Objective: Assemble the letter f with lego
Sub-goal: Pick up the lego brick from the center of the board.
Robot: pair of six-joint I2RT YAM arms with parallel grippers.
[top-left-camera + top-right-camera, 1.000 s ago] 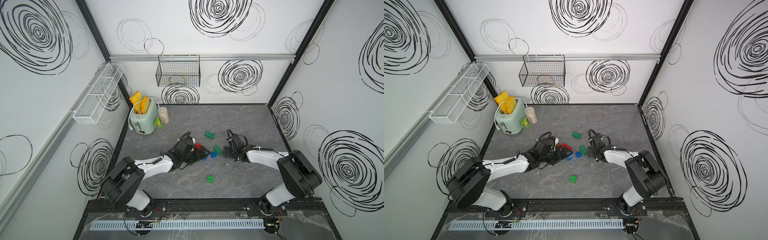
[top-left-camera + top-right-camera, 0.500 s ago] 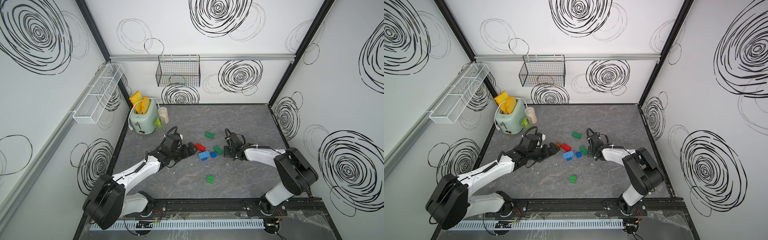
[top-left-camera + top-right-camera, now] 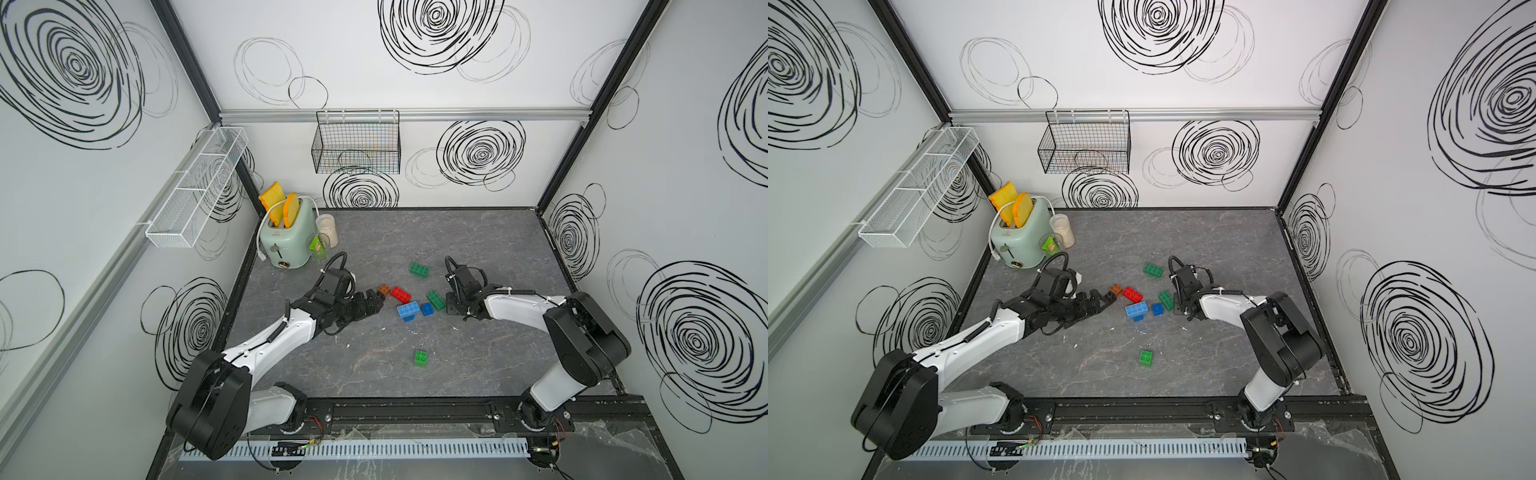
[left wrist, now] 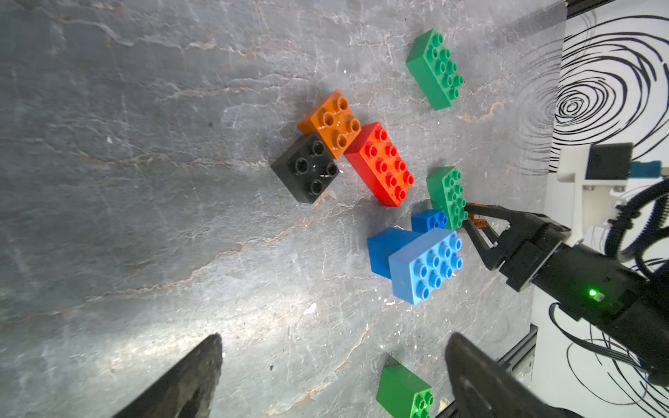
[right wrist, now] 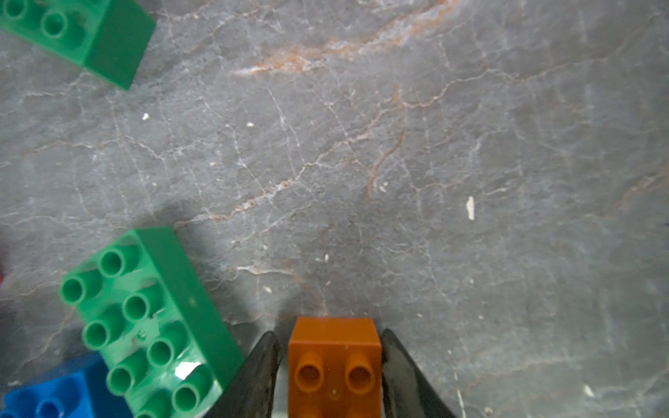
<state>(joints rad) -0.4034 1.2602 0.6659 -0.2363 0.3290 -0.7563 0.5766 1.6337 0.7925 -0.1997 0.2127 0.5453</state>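
Observation:
Lego bricks lie scattered mid-table: an orange square (image 4: pixel 331 123), a black square (image 4: pixel 307 167), a red oblong (image 4: pixel 380 163), green oblongs (image 4: pixel 436 68) (image 4: pixel 449 197), a small blue one (image 4: pixel 429 220), and a light blue oblong (image 4: pixel 425 266) on top of a blue brick. Nearer the front lies a small green brick (image 3: pixel 421 358). My right gripper (image 5: pixel 328 333) is shut on a second orange brick (image 5: pixel 335 365), right beside the green oblong (image 5: pixel 144 318). My left gripper (image 4: pixel 335 347) stands wide open, holding nothing, just left of the black brick (image 3: pixel 379 294).
A mint toaster (image 3: pixel 286 241) with toast, a jar (image 3: pixel 327 228) and a glass stand at the back left corner. A black wire basket (image 3: pixel 357 143) hangs on the back wall. A white mesh rack (image 3: pixel 199 187) hangs on the left wall.
My left arm has drawn back to the left, uncovering the red, orange and black bricks. The right gripper's jaws have closed in on the orange brick.

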